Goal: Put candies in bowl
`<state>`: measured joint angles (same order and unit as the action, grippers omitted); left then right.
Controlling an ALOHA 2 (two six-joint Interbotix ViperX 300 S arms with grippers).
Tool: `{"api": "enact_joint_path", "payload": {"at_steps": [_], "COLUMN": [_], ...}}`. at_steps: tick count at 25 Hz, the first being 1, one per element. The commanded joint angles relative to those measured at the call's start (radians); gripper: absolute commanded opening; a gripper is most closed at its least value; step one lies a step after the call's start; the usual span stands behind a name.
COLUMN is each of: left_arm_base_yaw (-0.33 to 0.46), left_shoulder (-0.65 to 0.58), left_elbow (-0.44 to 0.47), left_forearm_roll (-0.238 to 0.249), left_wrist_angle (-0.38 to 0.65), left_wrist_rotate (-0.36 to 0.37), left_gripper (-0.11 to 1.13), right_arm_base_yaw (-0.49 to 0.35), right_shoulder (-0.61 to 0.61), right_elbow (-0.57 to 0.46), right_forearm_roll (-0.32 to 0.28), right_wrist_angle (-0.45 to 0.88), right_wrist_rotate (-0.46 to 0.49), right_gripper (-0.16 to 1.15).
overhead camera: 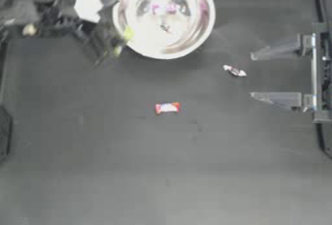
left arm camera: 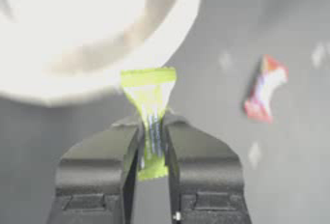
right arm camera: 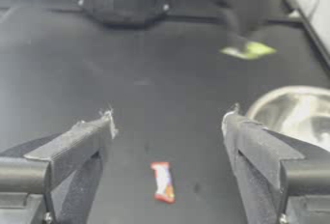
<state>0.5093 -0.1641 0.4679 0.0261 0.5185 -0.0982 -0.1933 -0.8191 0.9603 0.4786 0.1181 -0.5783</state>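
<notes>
The left gripper (left arm camera: 152,141) pinches the yellow-green candy (left arm camera: 149,107) just beside the bowl's (overhead camera: 133,40) left rim (a pink one (overhead camera: 163,8) lies inside). The right gripper (right arm camera: 169,126) waits at the right, jaws wide, near a whitish-red candy (overhead camera: 234,71); the red-and-white candy (overhead camera: 167,107) lies mid-table.

Both grippers are dark grey, the left gripper (left arm camera: 151,146) with blocky angular fingers, the right gripper (right arm camera: 169,136) with paler, worn finger edges.
</notes>
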Motion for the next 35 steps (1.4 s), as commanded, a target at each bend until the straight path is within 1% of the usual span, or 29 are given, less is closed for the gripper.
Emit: {"api": "enact_joint_path", "payload": {"at_steps": [1,8,11,14,18,20,22,23,24,25,26,27,30,32,35], "left_arm_base_yaw": [0.038,0.101,0.12,0.129,0.141,0.143,0.143,0.143,0.144,0.144,0.143,0.143,0.14,0.133,0.107], "left_shoulder": [0.061,0.252,0.314,0.36,0.4,0.413,0.417,0.42,0.42,0.422,0.422,0.42,0.402,0.376,0.304], "left_elbow": [-0.089,-0.267,-0.336,-0.38,-0.393,-0.393,-0.396,-0.399,-0.402,-0.403,-0.407,-0.407,-0.403,-0.394,-0.36], "left_forearm_roll": [0.008,0.008,0.006,0.006,0.006,0.006,0.008,0.008,0.008,0.008,0.008,0.006,0.006,0.006,0.005], "left_wrist_angle": [-0.037,-0.043,-0.038,-0.034,-0.034,-0.034,-0.037,-0.038,-0.04,-0.041,-0.041,-0.041,-0.041,-0.037,-0.038], "left_wrist_rotate": [0.049,0.153,0.179,0.19,0.195,0.195,0.198,0.199,0.204,0.209,0.212,0.213,0.215,0.215,0.215], "left_gripper": [0.5,0.5,0.5,0.51,0.52,0.57,0.69,0.78,0.91,1.02,1.07,1.08,0.99,1.0,1.02], "right_arm_base_yaw": [0.002,0.002,0.003,0.008,0.008,0.009,0.009,0.009,0.009,0.009,0.009,0.008,0.008,0.008,0.005], "right_shoulder": [0.005,0.009,0.011,0.011,0.012,0.012,0.012,0.012,0.012,0.011,0.012,0.012,0.012,0.012,0.012], "right_elbow": [-0.011,-0.009,-0.006,-0.005,-0.002,-0.002,0.0,0.0,0.0,0.0,0.0,0.0,0.003,0.005,0.006], "right_forearm_roll": [0.008,0.021,0.021,0.021,0.021,0.021,0.021,0.021,0.021,0.021,0.021,0.021,0.021,0.021,0.023], "right_wrist_angle": [-0.017,-0.037,-0.048,-0.052,-0.058,-0.06,-0.058,-0.06,-0.06,-0.058,-0.06,-0.06,-0.061,-0.063,-0.061], "right_wrist_rotate": [0.0,0.0,0.0,0.0,-0.002,0.0,0.0,0.0,0.0,0.0,0.0,0.0,0.0,0.0,0.0], "right_gripper": [0.97,0.97,0.97,0.97,0.97,0.97,0.97,0.97,0.97,0.97,0.97,0.97,0.97,0.97,0.97]}}
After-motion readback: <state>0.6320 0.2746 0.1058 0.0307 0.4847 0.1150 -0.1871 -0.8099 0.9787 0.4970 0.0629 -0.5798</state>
